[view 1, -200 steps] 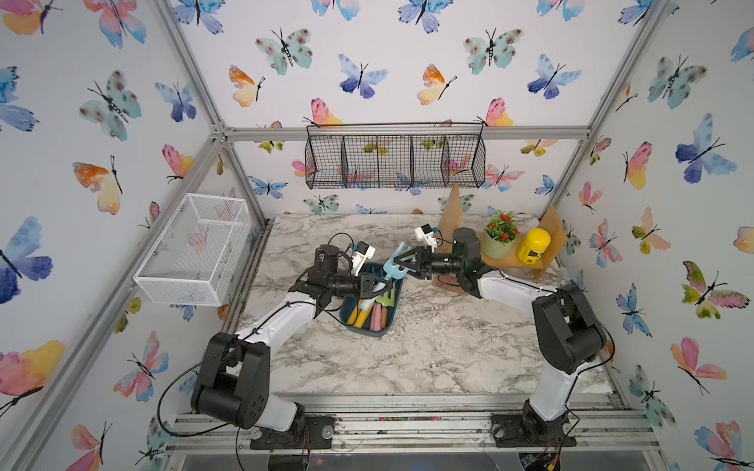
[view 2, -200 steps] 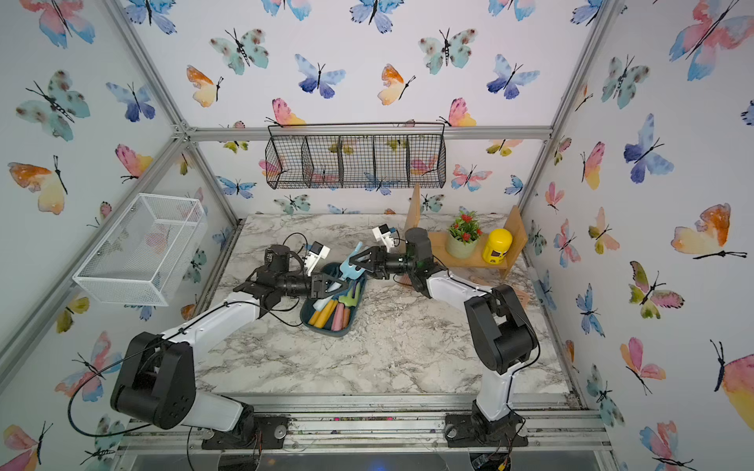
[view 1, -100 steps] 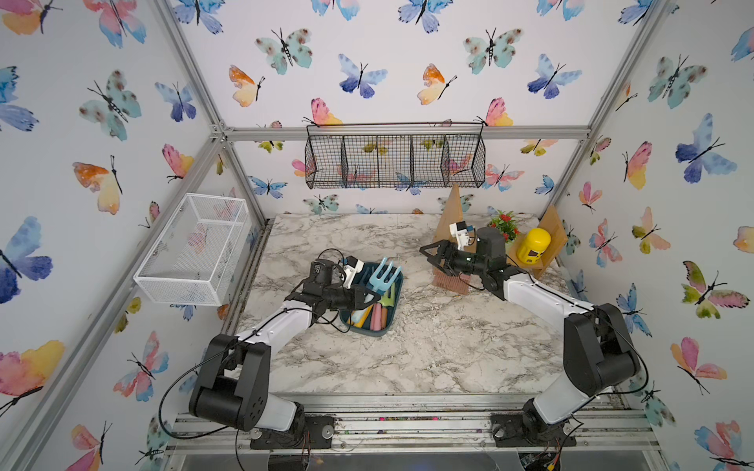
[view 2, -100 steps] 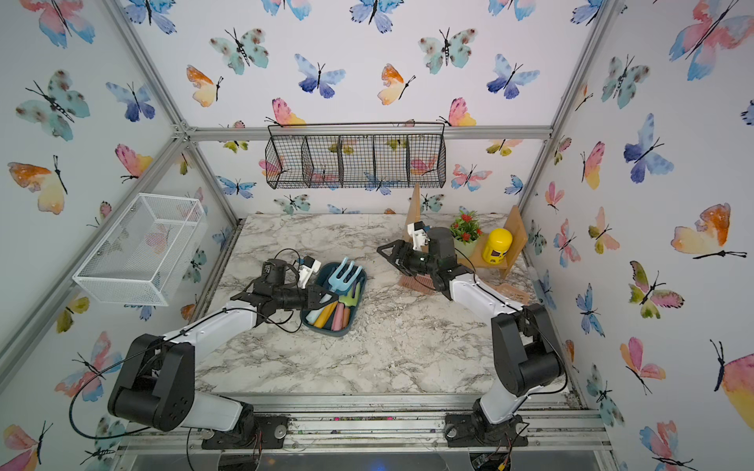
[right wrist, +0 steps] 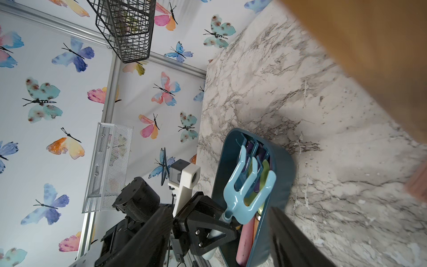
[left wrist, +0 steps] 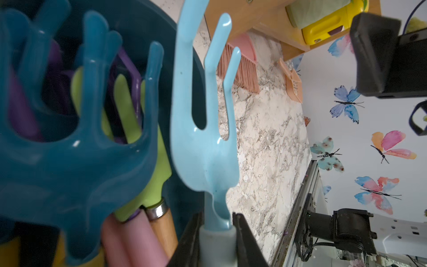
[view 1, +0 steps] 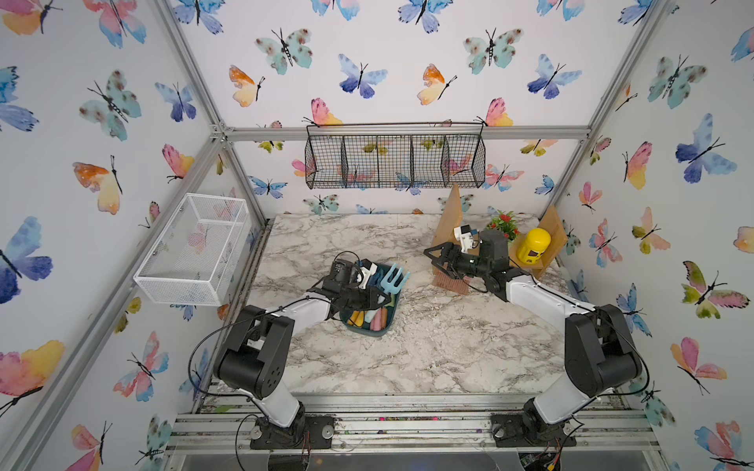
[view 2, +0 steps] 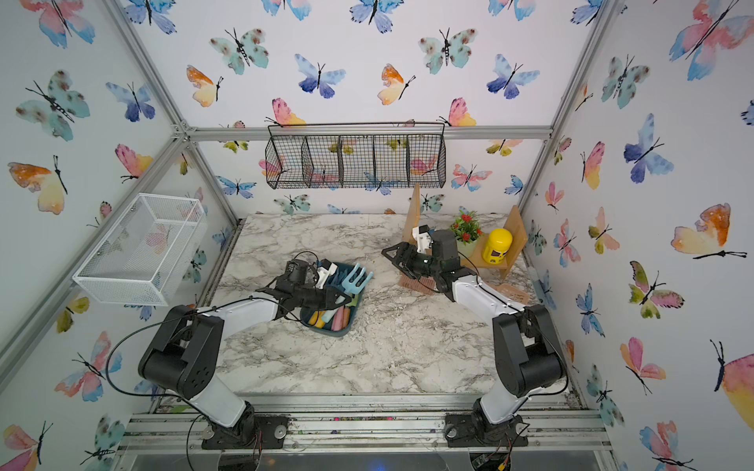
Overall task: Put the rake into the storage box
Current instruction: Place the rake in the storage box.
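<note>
The rake [view 1: 393, 279] [view 2: 357, 279] is light blue with three prongs and a pale handle. My left gripper [view 1: 383, 297] [view 2: 344, 299] [left wrist: 218, 217] is shut on that handle just below the head. It holds the rake [left wrist: 203, 138] [right wrist: 249, 189] tilted over the storage box [view 1: 377, 333] [view 2: 334, 334] [left wrist: 187, 203] [right wrist: 284, 175], a dark teal tub, prongs rising past the far rim. My right gripper [view 1: 431, 261] [view 2: 391, 261] [right wrist: 219, 210] stands open and empty, apart from the rake, near the wooden shelf.
Several toy tools with pink, yellow and wooden handles lie in the tub. A pink brush [view 1: 449, 283] leans by the wooden shelf [view 1: 530, 261], which carries a yellow canister [view 1: 532, 244] and a plant [view 1: 504, 222]. A white mesh basket [view 1: 191, 248] and a black wire basket [view 1: 395, 161] hang on the walls.
My right gripper has left the rake, opened wider and drawn back to the shelf. My left gripper has kept the rake and brought it down over the tub.
</note>
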Motion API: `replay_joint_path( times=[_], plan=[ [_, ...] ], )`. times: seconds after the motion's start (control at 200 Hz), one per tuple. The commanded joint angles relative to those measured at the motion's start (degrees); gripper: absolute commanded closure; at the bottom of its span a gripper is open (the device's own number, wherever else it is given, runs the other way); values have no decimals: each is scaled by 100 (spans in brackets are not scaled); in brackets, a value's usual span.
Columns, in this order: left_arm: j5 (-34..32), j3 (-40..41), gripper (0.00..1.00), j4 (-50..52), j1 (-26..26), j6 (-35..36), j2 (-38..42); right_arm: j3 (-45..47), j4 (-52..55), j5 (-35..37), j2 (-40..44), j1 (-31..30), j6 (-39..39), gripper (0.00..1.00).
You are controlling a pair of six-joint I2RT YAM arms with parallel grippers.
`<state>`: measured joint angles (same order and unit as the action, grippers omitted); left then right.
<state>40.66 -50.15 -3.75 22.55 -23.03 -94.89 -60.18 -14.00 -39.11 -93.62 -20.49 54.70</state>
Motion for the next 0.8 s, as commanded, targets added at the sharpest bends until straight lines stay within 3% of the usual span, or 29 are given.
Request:
replay_joint_path(
  times=[0.0, 0.526, 0.796],
  plan=[
    [-268, -125, 100, 122, -13, 166, -63, 118, -91, -61, 2, 19, 32, 29],
    [-794, 317, 100, -95, -319, -196, 332, 138, -147, -200, -34, 19, 94, 29],
    [-649, 519, 100, -302, -455, -358, 321, 144, -158, -254, -68, 19, 107, 29]
  ],
)
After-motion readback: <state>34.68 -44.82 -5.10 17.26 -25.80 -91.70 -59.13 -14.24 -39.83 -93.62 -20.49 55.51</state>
